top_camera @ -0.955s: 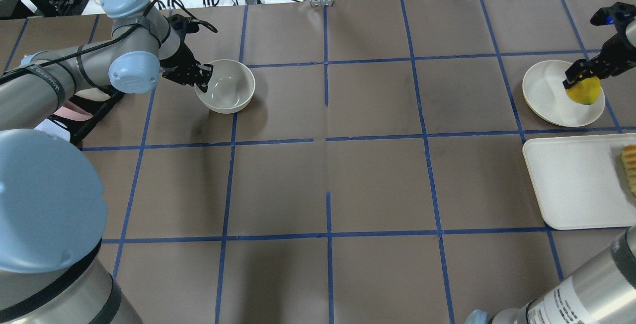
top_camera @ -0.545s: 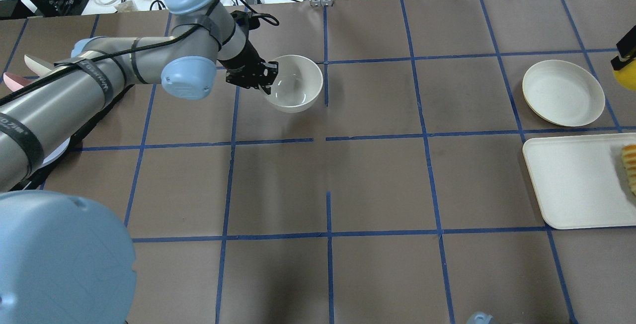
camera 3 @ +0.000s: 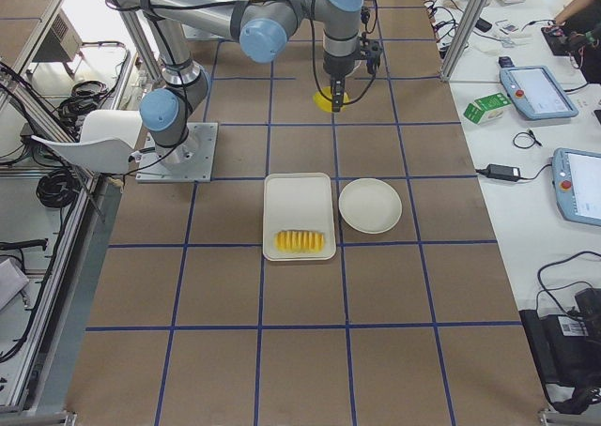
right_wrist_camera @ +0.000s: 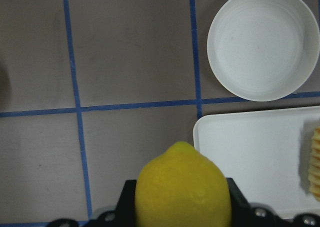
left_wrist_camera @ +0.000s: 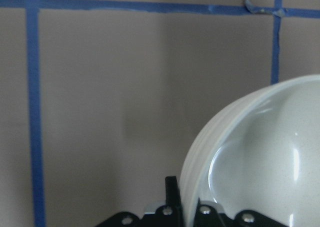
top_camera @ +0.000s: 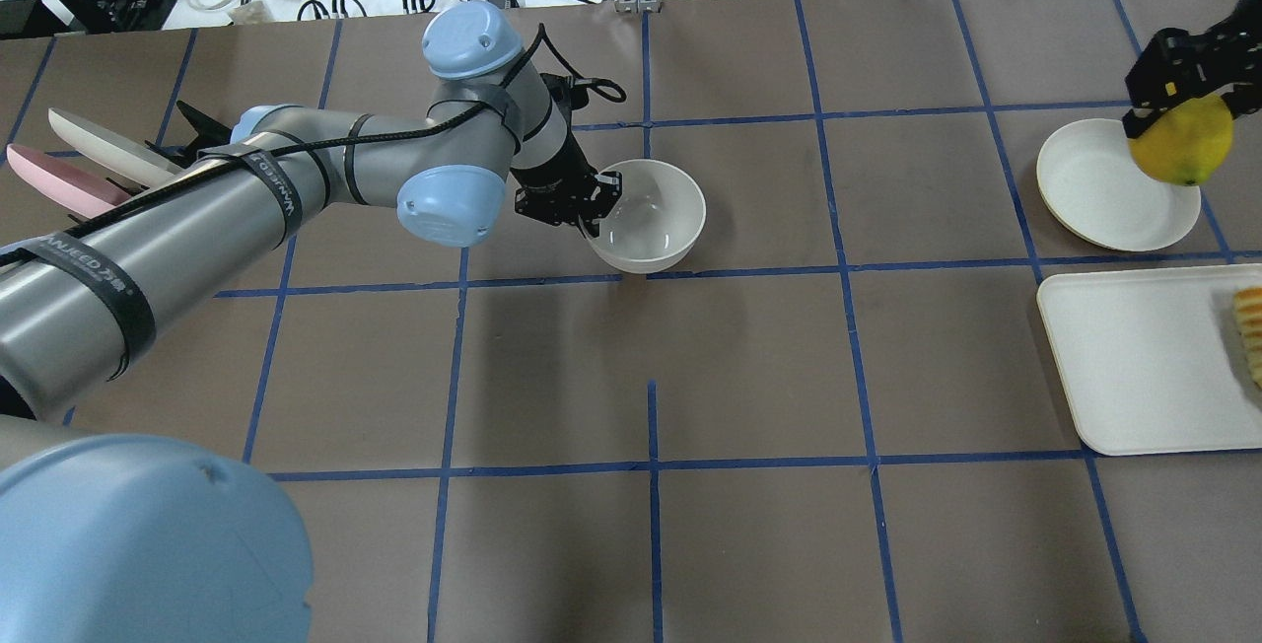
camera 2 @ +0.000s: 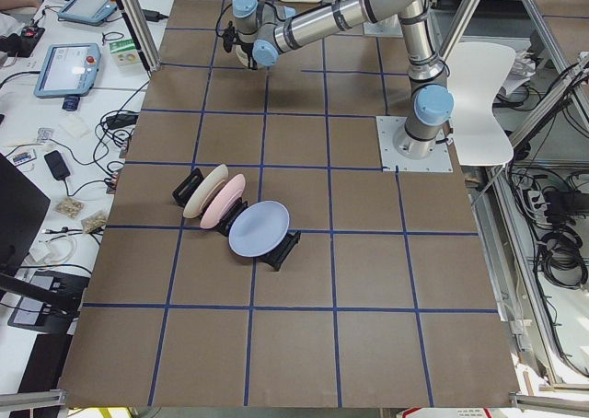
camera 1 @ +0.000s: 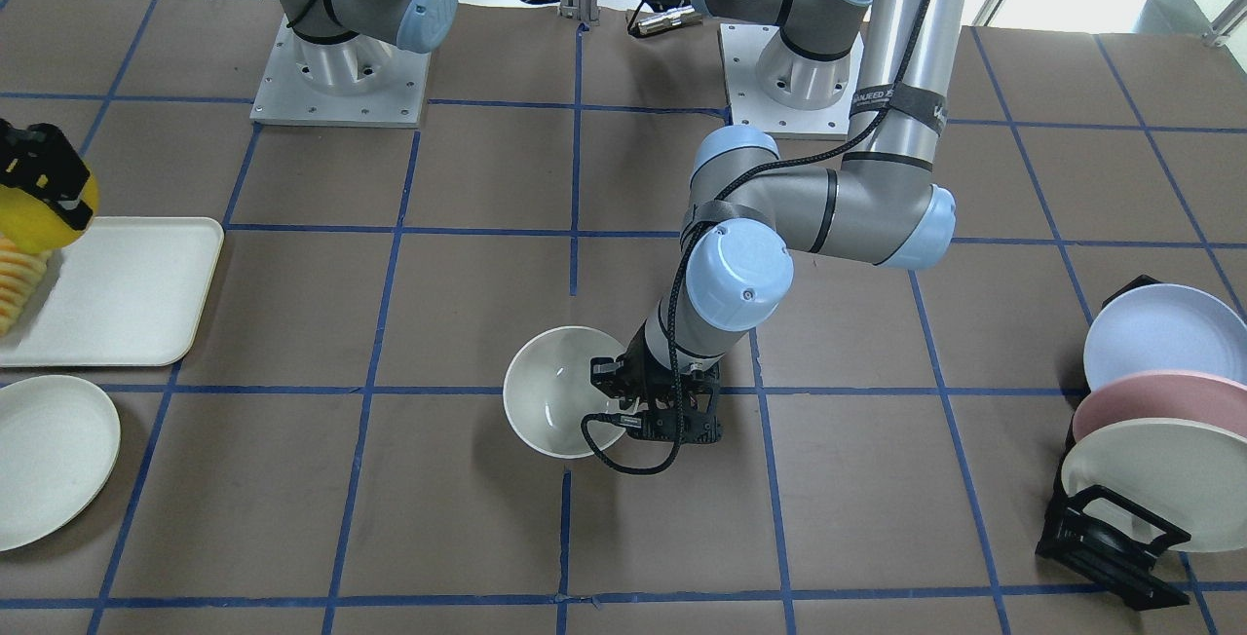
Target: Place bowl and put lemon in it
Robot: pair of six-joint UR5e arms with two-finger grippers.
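Observation:
The cream-white bowl [top_camera: 651, 214] is near the table's middle, upright, low over or on the table; I cannot tell which. My left gripper [top_camera: 589, 212] is shut on the bowl's left rim, one finger inside and one outside. The front-facing view shows the bowl [camera 1: 550, 392] and the left gripper [camera 1: 628, 401] too, and the left wrist view shows the rim [left_wrist_camera: 200, 157] between the jaws. My right gripper [top_camera: 1175, 108] is shut on the yellow lemon [top_camera: 1181, 142] and holds it in the air at the far right. The lemon [right_wrist_camera: 182, 187] fills the bottom of the right wrist view.
A shallow white plate [top_camera: 1109, 184] lies off to one side of the lemon. A white tray [top_camera: 1144, 357] beside it holds ridged yellow-orange sliced food [top_camera: 1250, 327]. A black rack with plates [camera 1: 1150, 430] stands on my left side.
My left arm has carried the bowl rightward toward the table's middle. My right gripper has lifted the lemon off the shallow plate and holds it higher.

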